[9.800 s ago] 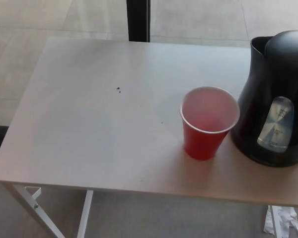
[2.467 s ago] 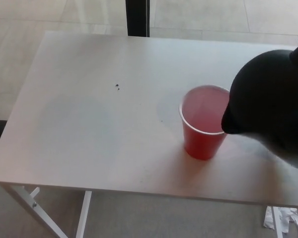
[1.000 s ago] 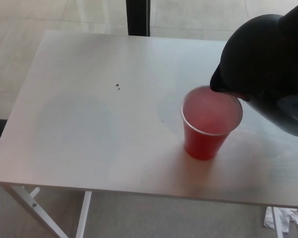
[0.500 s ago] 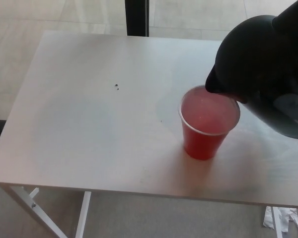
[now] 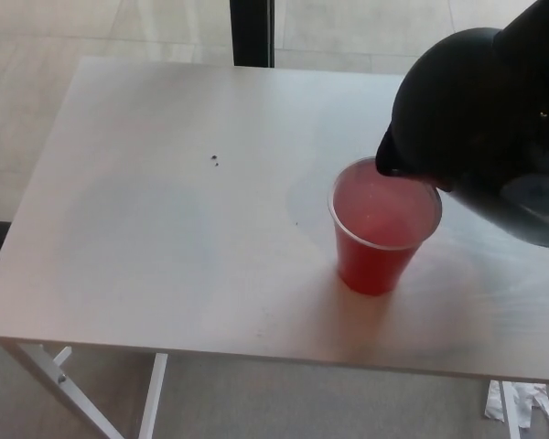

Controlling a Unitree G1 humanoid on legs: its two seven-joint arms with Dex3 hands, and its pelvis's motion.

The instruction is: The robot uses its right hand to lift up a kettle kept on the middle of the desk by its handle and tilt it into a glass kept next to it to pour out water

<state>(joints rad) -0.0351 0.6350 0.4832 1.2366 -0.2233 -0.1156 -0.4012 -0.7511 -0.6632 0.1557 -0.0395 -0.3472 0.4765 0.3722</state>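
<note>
**Tilting kettle over red cup**

Tilting toward the robot's left, the black kettle (image 5: 480, 119) is held in the air above the right part of the desk (image 5: 165, 229); its long axis runs on a slant in the head view from the lid and spout at upper left down to the base at lower right. The spout tip sits just over the far right rim of the red plastic cup (image 5: 380, 229), and whether the two touch cannot be told. The kettle, with a pale grey patch on its side, has its base toward the lower right. No stream of water can be made out.

The cup stands upright on the desk directly below and to the left of the kettle; its inside looks pale pink.

Compared with the view half a second earlier, the kettle is nearly unchanged, with the spout a touch lower and nearer the cup's rim; nearly ten seconds earlier it stood upright on the desk to the right of the cup.

Neither hand can be made out, so the state of the fingers cannot be told.

A small dark speck (image 5: 216, 160) lies on the desk well to the left of the cup. White crumpled paper (image 5: 517, 407) lies on the floor at lower right.
</note>
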